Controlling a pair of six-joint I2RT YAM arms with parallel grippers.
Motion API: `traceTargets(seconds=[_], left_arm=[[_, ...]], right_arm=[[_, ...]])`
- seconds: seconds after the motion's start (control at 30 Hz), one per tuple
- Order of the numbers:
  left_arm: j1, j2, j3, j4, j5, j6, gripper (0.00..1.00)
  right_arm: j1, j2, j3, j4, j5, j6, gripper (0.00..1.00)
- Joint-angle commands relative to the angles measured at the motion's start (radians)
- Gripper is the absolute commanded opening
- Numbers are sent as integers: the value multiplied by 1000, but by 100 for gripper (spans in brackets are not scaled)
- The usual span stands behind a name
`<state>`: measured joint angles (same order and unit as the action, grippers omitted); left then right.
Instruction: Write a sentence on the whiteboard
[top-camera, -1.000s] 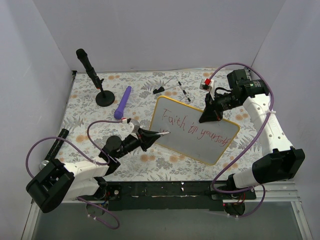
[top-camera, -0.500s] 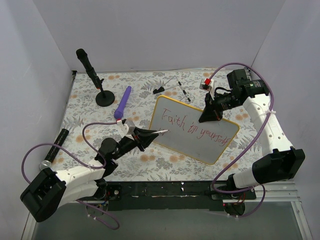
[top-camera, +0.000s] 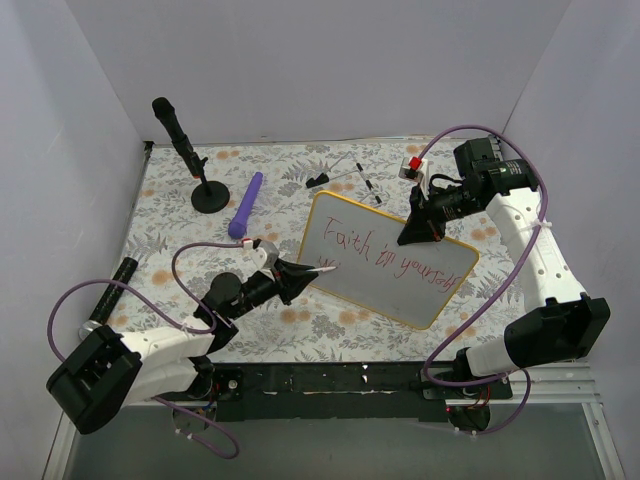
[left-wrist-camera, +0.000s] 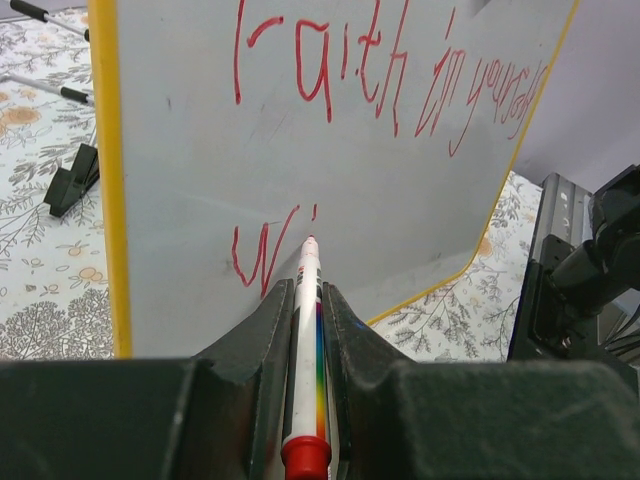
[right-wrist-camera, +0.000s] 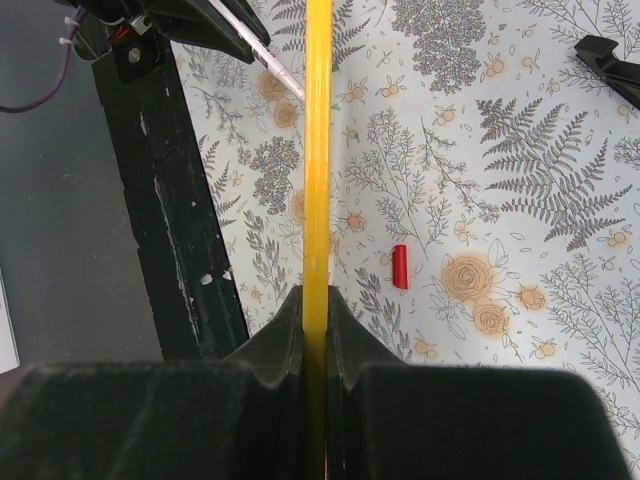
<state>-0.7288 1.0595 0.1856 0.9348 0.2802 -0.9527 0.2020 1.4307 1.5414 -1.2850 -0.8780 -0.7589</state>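
Clenched on a white marker (left-wrist-camera: 303, 340) with a rainbow stripe and a red butt end, my left gripper (left-wrist-camera: 300, 292) points straight at the whiteboard (left-wrist-camera: 200, 150). The marker's red tip touches the white face near the board's lower left corner. Just left of the tip I see a few slanted red strokes (left-wrist-camera: 262, 258), something like a "W", with a short tick above the tip.

My right gripper (right-wrist-camera: 317, 300) is pinched tight on the board's yellow rim, which runs edge-on up the middle of the right wrist view. From the top camera that grip sits on the board's far edge, towards its right end.

The board is rectangular, with a white face, a thin yellow-orange rim and rounded corners. It is held up above a floral cloth (top-camera: 300, 320) and is turned diagonally to me. A black foot (left-wrist-camera: 70, 185) shows behind its left edge.

The sentence (top-camera: 390, 257) runs across the board's upper part in thin red handwriting, roughly "Faith in yourself".

A small red cap (right-wrist-camera: 400, 266) lies on the cloth beside the board. A purple cylinder (top-camera: 246, 204) lies to the board's left, and a black stand (top-camera: 185, 150) is further left.
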Motion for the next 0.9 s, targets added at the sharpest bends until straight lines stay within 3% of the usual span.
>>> traceTargets(seconds=[0.0,0.87], left_arm=[[-3,17,25,-8,-12,29,0],[-3,53,8,-24,-49,29,0]], right_arm=[[-6,-49,23,7,-113,24,1],[-7,-44,28,4,-118,21,1]])
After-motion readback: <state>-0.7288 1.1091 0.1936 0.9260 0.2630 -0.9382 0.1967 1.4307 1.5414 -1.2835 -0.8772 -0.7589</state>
